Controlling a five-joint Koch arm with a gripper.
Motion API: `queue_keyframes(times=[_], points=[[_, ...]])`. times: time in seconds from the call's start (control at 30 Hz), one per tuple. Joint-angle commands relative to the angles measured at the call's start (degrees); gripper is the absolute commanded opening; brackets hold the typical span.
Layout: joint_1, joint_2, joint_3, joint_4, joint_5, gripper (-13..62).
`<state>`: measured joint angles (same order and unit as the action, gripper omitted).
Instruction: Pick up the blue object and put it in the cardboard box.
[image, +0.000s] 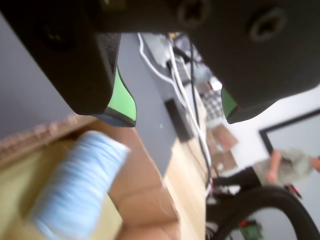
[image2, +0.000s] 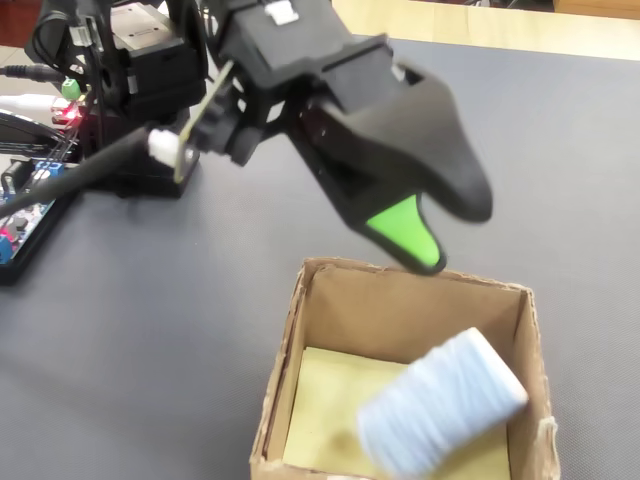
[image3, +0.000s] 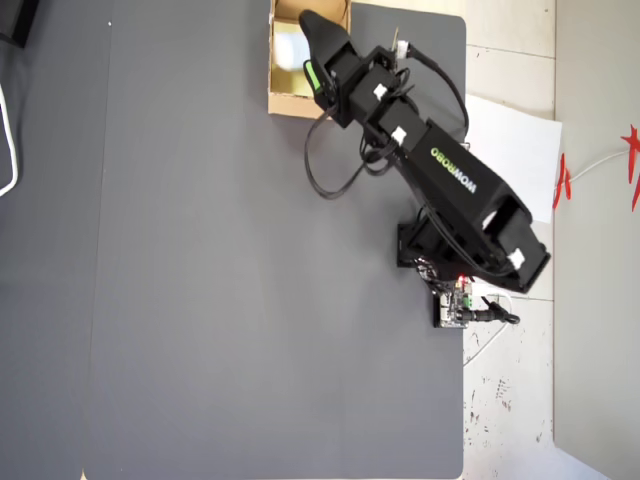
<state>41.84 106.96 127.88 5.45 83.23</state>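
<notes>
Release step: fingers spread apart above box, blue object blurred, free inside it; next, lifting clear of the flaps.

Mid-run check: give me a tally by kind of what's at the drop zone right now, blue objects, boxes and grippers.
blue object: 1, blurred, inside the box walls, clear of the gripper
cardboard box: 1
gripper: 1, open above the box
Total: 3
</notes>
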Motion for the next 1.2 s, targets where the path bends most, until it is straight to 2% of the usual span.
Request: queue_keyframes(times=[0.0, 0.27, 0.43, 0.83, 1.17], points=[[-4.13, 5.54, 0.35, -5.01, 3.96, 33.9], [-21.01, 18.19, 16.08, -9.93, 7.38, 33.9], [-25.93, 21.71, 27.60, -17.67, 9.40, 33.9], [-32.61, 28.30, 49.39, -18.54, 15.29, 33.9], [-32.78, 28.56, 50.80, -7.56, 13.71, 34.3]])
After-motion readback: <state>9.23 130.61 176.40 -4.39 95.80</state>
